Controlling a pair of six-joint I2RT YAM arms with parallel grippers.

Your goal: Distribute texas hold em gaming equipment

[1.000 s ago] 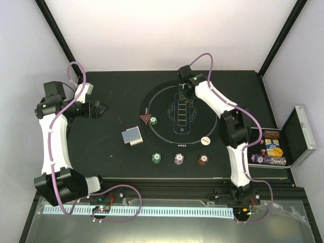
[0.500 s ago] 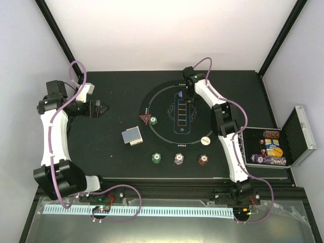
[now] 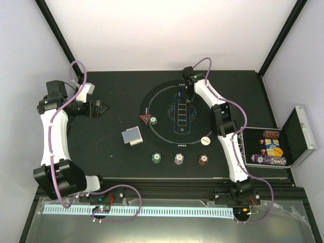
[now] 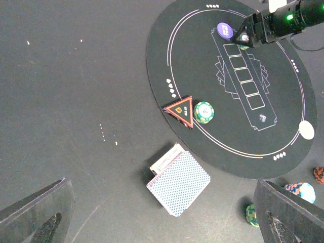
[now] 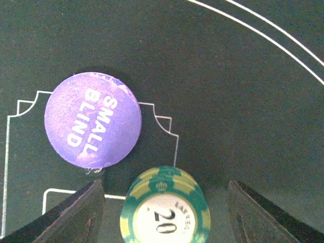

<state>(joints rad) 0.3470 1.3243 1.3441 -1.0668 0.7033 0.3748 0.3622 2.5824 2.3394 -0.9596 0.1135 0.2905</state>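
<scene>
Texas hold em gaming equipment [image 3: 179,159] lies on the table [image 3: 116,91] and its round mat [image 3: 158,101]. At the left, my left gripper [image 3: 99,109] hangs above the table, jaws wide apart with nothing between; idle, I judge. The playing cards [image 4: 178,182] sit in one pile just outside the mat, so dealing is not yet done. The red triangle marker [image 4: 179,109] and one green chip [image 4: 203,112] lie just beside each other at the mat's edge, I think marking one seat. At the far end, the right gripper [image 5: 165,200] has open jaws on both sides of a green chip stack [image 5: 165,217], beside the small blind button [image 5: 92,119], probably that seat's stake.
</scene>
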